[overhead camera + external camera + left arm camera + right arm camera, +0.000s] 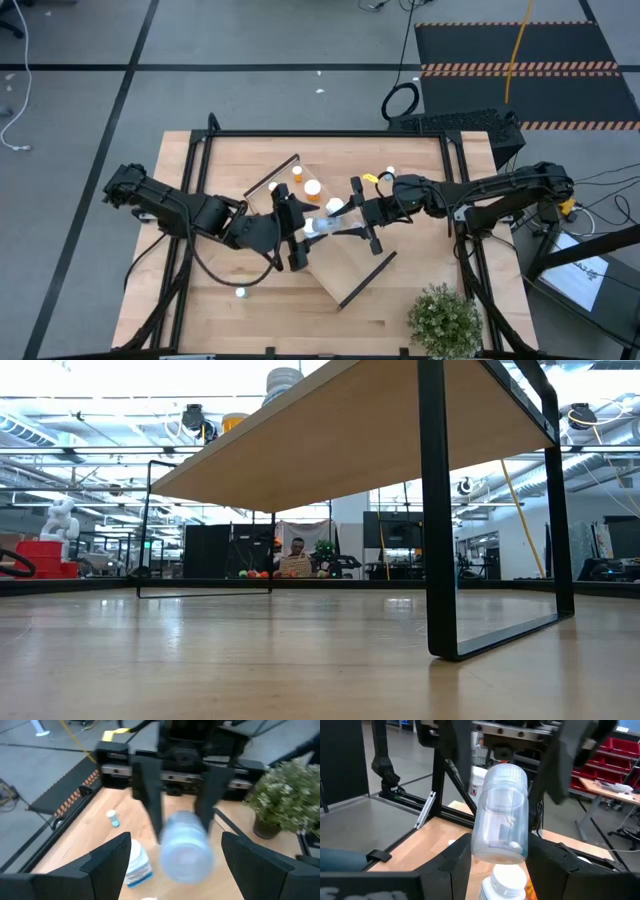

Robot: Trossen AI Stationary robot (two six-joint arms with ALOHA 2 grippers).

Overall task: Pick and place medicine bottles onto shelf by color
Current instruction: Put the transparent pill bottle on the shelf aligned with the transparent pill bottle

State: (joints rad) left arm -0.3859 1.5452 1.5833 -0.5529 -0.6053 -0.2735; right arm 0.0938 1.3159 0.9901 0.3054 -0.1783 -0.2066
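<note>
Two grippers meet over the shelf point(345, 262), a long light-wood board on dark open-frame legs lying askew across the middle of the wooden tabletop point(420, 170)

- Right gripper point(345, 222): above the shelf's middle, fingers closed partway on a clear pale-blue bottle point(501, 812); the bottle lies sideways between the two pads, clear of the board.
- Left gripper point(297, 232): facing it from the shelf's opposite side, fingers point(107, 865) spread most of the way on either side of the same bottle point(186, 846), gripping nothing; whether they touch it cannot be told.
- On the shelf, toward its far end: two orange bottles point(298, 173), point(313, 188) with white caps, near each other. Another white-capped bottle point(334, 206) stands just beside the right gripper.
- Below the held bottle: a white-capped bottle with a label point(135, 865), standing close under the grippers.
- Off the shelf: one small bottle point(240, 293) on bare wood toward the tabletop's near edge, well apart from the shelf; another point(390, 172) near the far edge, beside the right arm.
- Potted plant point(443, 318): at the tabletop's near corner on the right arm's side, beyond the shelf's near end.
- Open room: bare wood either side of the shelf; the near half of the board carries nothing visible
</note>
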